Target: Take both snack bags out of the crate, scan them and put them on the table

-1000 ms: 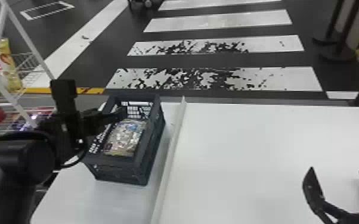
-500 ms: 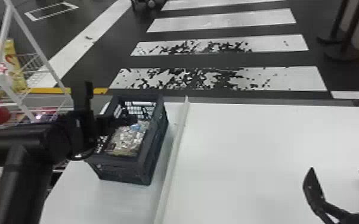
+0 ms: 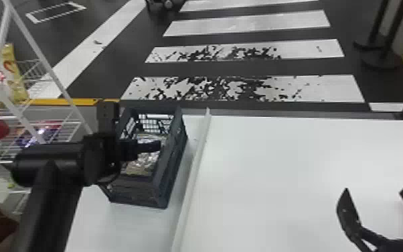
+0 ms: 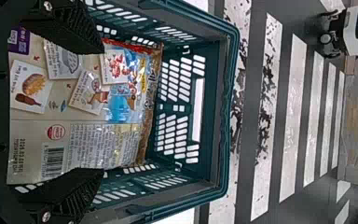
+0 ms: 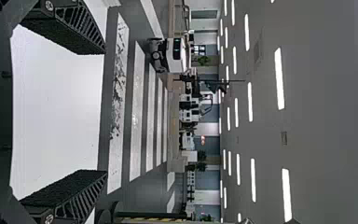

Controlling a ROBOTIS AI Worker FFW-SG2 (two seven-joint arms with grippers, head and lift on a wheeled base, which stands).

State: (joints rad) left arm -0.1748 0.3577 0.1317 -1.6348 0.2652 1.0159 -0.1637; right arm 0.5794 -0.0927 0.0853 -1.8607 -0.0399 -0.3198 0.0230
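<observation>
In the head view my left gripper [image 3: 150,146] is over the dark crate [image 3: 164,174], which stands on the table's left part; a shiny snack bag [image 3: 144,164] lies inside. The left wrist view has my left gripper [image 4: 100,112] open, its fingers at either side of the snack bag [image 4: 88,93] within the crate [image 4: 223,116], not closed on it. A second bag cannot be made out. At the lower right of the head view, my right gripper [image 3: 375,201] is parked open above the table; the right wrist view has the right gripper [image 5: 105,112] with nothing between its fingers.
A raised white strip [image 3: 194,177] runs along the table [image 3: 277,187] just right of the crate. Left of the table stands a white wire rack [image 3: 53,134] with snack packs. Belt posts [image 3: 383,60] stand behind at the right.
My left arm has moved down, bringing its gripper closer to the crate and the bag. The right gripper has stayed where it was. The crate has barely shifted in the view.
</observation>
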